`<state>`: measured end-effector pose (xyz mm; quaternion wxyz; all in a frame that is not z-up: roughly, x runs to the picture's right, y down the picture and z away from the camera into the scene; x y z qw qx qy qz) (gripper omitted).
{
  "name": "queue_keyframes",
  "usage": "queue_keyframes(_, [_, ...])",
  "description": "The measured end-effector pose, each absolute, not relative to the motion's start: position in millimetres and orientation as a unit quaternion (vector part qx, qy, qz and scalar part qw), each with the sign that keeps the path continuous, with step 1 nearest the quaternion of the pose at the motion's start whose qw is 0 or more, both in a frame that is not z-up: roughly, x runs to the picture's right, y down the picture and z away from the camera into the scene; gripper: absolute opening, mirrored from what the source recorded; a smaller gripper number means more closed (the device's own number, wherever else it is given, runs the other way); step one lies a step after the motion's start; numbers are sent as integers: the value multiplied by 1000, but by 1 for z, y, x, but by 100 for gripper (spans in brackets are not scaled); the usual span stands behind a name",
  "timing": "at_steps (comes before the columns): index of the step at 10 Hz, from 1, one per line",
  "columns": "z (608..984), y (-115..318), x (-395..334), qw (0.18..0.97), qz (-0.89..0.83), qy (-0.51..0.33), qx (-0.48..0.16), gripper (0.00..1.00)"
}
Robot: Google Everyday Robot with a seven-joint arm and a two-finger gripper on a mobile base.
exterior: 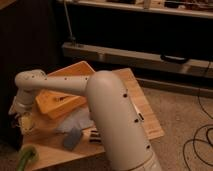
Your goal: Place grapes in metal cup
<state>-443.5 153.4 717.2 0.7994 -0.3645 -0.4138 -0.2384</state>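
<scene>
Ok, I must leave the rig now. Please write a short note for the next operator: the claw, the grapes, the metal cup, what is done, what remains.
Claw: open, low over the left corner of the table, beside the yellow box; nothing is seen in it.
Grapes and metal cup: neither can be made out; the arm covers that corner.
Done: no placing is visible.
Left: probably everything. Find the grapes, grasp them, and put them in the metal cup.

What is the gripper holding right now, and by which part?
Cannot be told. The gripper, opened wide, is down at the left edge of the light wooden table; whether anything sits between its tips is hidden.
</scene>
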Motion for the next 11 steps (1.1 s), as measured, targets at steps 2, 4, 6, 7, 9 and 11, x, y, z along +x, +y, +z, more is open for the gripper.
queue_keyframes(2, [713,145,-446,808,-251,-397,-356,80])
queue_keyframes(4, [712,132,-442,815,-254,-386,-349,80])
queue_keyframes(6, [712,131,-443,817,-258,-380,-348,80])
queue_keyframes(7, [715,131,-442,819,-257,-375,-349,80])
queue_keyframes(9, [719,135,-442,821,-256,-371,-351,80])
queue_keyframes(11, [724,135,-439,824,-250,-367,-351,79])
